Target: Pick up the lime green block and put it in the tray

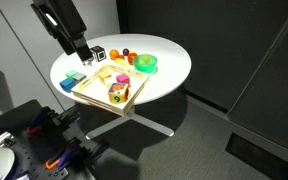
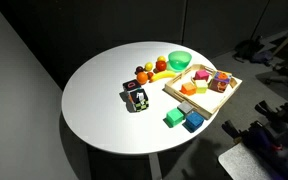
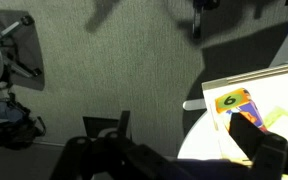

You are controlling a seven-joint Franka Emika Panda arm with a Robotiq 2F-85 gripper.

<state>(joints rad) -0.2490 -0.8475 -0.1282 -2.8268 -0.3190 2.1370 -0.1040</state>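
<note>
Lime green block [image 2: 172, 118]: it is seen lying on the white table [image 2: 99, 120], just outside the near corner of the tray [image 2: 184, 102], not yet lifted.
Neighbour: a blue block [image 2: 193, 121] is set just beside it, along the same tray corner; whether the two touch cannot be told.
Gripper [image 1: 85, 55]: it is held above the table, apart from the tray and from the block; the jaws are fully apart.
Risk, wrong pick: the blue block could be caught or dragged if the descent is centred poorly.
Risk, push: the block could be nudged toward the table edge opposite the tray by a fingertip.
Risk, placing: the tray is already crowded with coloured toys [image 2: 209, 85], so a released block may be left perched on one.
</note>
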